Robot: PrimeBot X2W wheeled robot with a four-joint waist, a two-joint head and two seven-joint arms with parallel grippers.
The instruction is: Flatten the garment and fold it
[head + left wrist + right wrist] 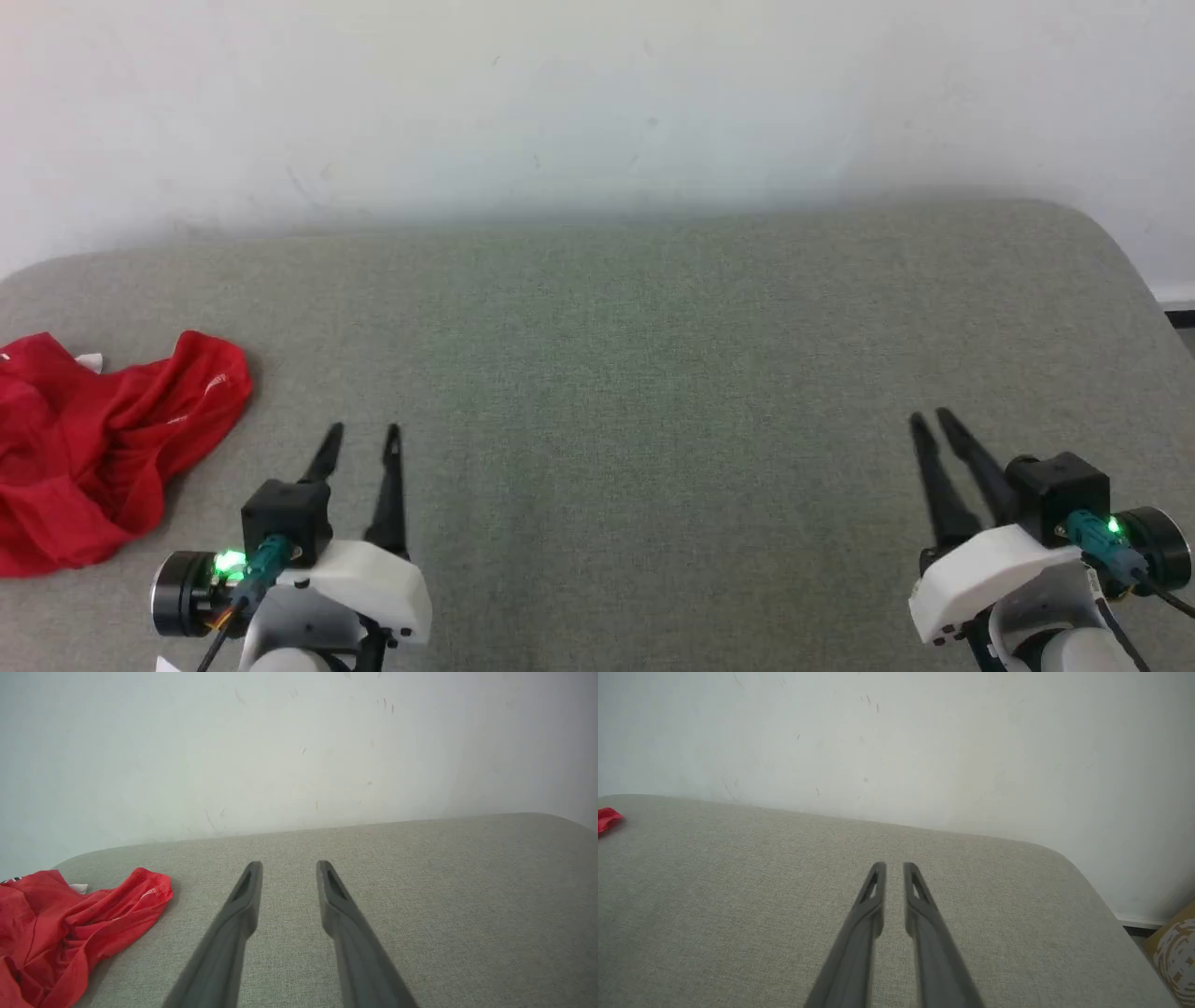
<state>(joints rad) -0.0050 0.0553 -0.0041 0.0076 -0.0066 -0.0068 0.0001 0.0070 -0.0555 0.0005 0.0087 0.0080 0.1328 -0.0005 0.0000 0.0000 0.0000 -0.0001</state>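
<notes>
The garment (pixel 93 448) lies crumpled in a red heap at the left edge of the grey fabric surface (pixel 653 373), with a scrap of white showing at its top. No lettering or number is visible. My left gripper (pixel 364 431) is open and empty, just right of the heap and apart from it. In the left wrist view the garment (pixel 56 933) sits to the lower left of my left gripper (pixel 286 864). My right gripper (pixel 931 417) hovers far to the right, its fingers a narrow gap apart and holding nothing. The right wrist view shows my right gripper (pixel 894 864) and a red tip of the garment (pixel 606 817).
A white wall (pixel 597 112) rises directly behind the surface. The surface has rounded far corners, and its right edge (pixel 1101 896) drops off to the floor. A brown patterned box (pixel 1174 947) stands beyond that edge.
</notes>
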